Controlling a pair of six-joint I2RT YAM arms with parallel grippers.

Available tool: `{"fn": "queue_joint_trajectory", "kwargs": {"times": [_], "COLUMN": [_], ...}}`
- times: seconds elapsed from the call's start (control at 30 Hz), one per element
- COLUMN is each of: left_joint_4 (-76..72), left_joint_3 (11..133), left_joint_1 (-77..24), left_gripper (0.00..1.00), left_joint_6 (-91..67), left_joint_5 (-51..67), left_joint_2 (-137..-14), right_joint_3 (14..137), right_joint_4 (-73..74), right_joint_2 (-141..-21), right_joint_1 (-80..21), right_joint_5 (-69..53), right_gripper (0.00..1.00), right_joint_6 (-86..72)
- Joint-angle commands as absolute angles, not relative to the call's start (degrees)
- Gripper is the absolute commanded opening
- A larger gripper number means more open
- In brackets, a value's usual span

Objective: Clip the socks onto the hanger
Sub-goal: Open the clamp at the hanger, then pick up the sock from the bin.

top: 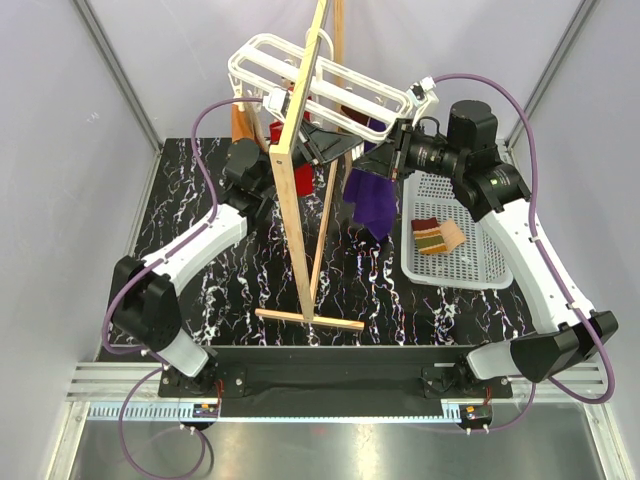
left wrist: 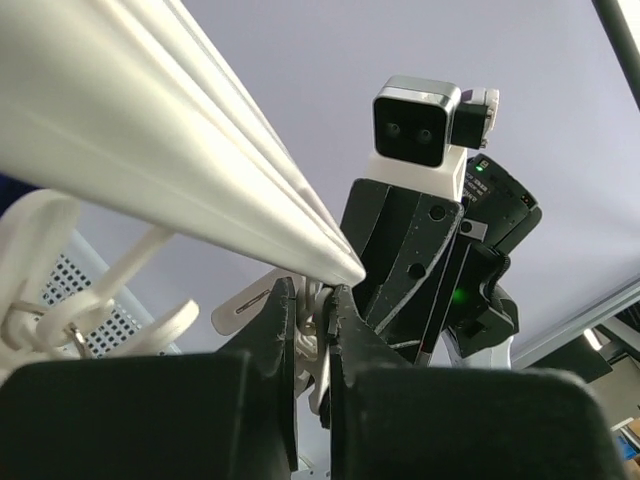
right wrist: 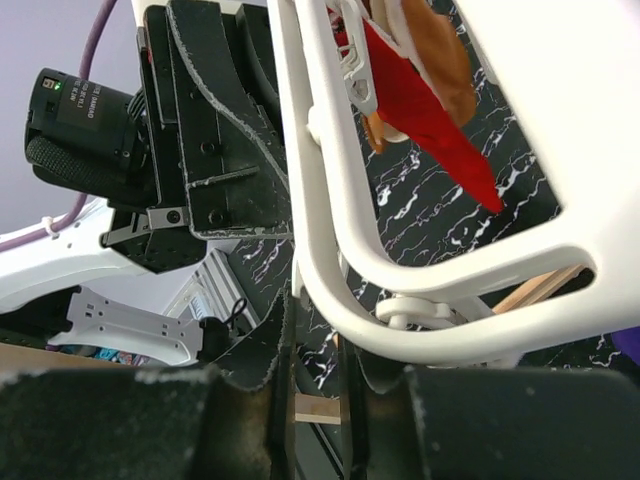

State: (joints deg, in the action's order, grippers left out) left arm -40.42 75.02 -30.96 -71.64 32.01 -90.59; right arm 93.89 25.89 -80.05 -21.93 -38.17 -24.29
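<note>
The hanger (top: 350, 82) is suspended high on the wooden stand (top: 295, 190), above the far half of the table (top: 380, 290). A red sock (right wrist: 430, 120) is clipped under its bars, and a purple sock (top: 370, 205) hangs below its right end. The left gripper (left wrist: 313, 290) is closed under a bar, with a sliver of a white peg (left wrist: 322, 335) pinched between its tips. The right gripper (right wrist: 315, 330) is set at the frame's rim with its jaws narrowly apart; a clamp cannot be confirmed. A striped sock (top: 437, 236) lies in the basket (top: 455, 270).
</note>
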Motion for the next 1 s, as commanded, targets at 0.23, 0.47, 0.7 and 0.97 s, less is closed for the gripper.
{"fn": "queue_joint_trajectory", "kwargs": {"times": [0.23,0.47,0.7,0.97], "left_joint_4": [-31.66,-19.09,-17.75,-16.17], "left_joint_3": [77.17,79.27,79.54,80.68], "left_joint_1": [-31.29,-31.73,-31.82,-31.82], "left_gripper": [0.00,0.00,0.00,0.00], "left_joint_6": [-67.34,-60.21,-59.15,-58.09], "left_joint_5": [27.25,23.56,23.20,22.15], "left_joint_2": [-87.98,-85.43,-86.04,-85.69], "right_joint_3": [93.52,85.53,79.54,85.24], "right_joint_4": [40.41,51.57,49.14,44.89], "right_joint_2": [-73.59,-67.06,-67.50,-70.92], "right_joint_1": [-22.59,-21.36,-18.37,-18.37], "right_joint_5": [-21.12,13.03,18.21,10.69], "right_gripper": [0.69,0.66,0.64,0.69], "right_joint_6": [-18.29,-20.12,-22.16,-21.18]}}
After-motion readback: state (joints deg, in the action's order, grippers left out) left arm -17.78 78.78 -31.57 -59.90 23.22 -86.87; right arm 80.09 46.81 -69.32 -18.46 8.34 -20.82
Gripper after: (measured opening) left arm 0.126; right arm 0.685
